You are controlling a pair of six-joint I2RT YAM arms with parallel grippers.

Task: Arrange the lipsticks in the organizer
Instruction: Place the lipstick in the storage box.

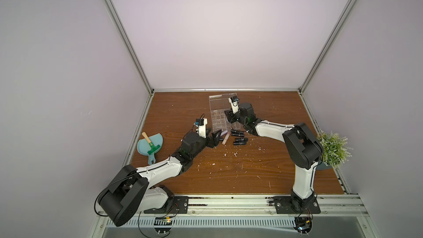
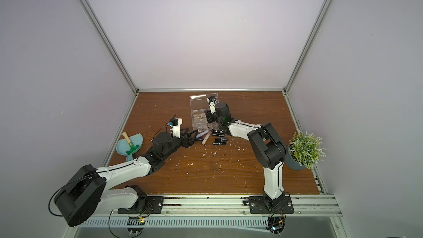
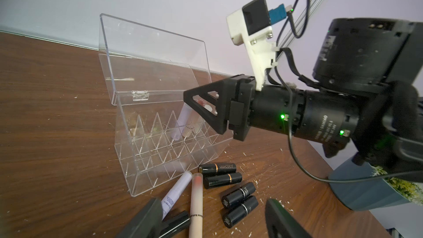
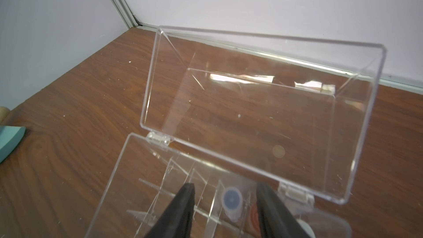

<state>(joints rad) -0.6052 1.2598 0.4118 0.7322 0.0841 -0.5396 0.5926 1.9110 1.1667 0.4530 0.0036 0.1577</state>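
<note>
My right gripper point(image 4: 225, 187) hangs over the organizer point(image 4: 119, 179) with its jaws apart; a lilac lipstick point(image 4: 231, 199) stands in a compartment between them, and neither finger touches it. Beside the finger on one side I see something reddish and something white; both are cut off by the frame, and I cannot name them. The organizer sits toward the far edge of the desk point(image 1: 251, 168), about midway between its left and right edges; its clear lid point(image 4: 263, 101) is open and tipped back toward that far edge. In both top views my right gripper covers part of the grid, and the compartments are too small to read. From my left wrist the same gripper hides the tops of the tubes inside; pale ones stand behind the lilac one, but I cannot count them. My left gripper point(image 3: 214, 201) is spread wide and holds nothing; its fingers are cut off at the frame's edge. The loose lipsticks lie on the desk just beside the organizer's near wall: four black lipsticks point(image 3: 238, 194) in two pairs, a beige-pink lipstick point(image 3: 196, 202) and a second lilac tube point(image 3: 177, 188) whose lower end is behind my left finger; another black tube point(image 3: 177, 220) is mostly hidden there too. A teal dustpan point(image 1: 158, 139) lies at the left edge; a potted plant point(image 1: 333, 147) stands at the right edge, with its pot partly behind my right arm.
</note>
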